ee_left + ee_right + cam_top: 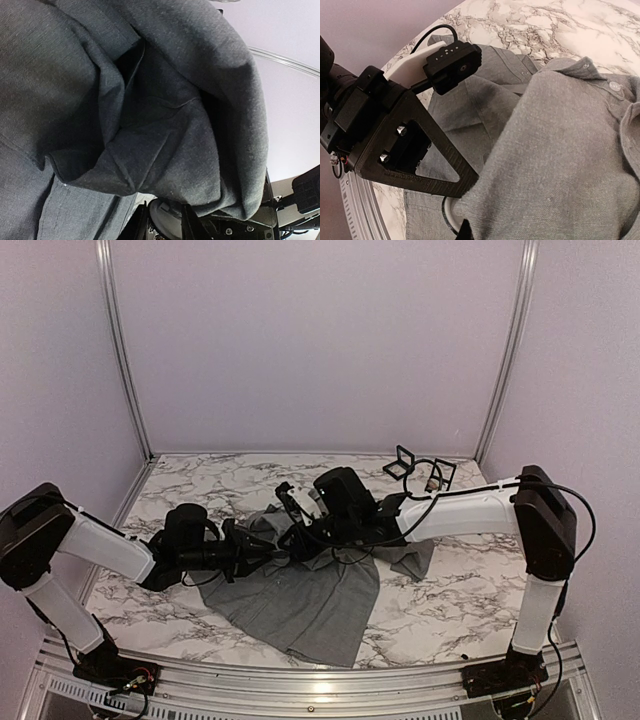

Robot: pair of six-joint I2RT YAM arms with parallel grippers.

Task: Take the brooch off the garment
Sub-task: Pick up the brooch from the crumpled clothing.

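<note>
Grey garment [305,605], collared and buttoned, lay crumpled on desk [450,595], upper part bunched between left claw [268,550] and right claw [298,528]. Right claw pressed together amid folds; left claw partly open, whether moving could not be told.

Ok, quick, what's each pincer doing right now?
Left pincer: partly open; whether moving, cannot tell.
Right pincer: shut, tips hidden under the fabric; grip unconfirmed.

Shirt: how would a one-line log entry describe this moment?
shirt: bunched on table | brooch: visible at left jaws | left jaws: partly open, motion unclear | right jaws: shut, amid the folds
</note>
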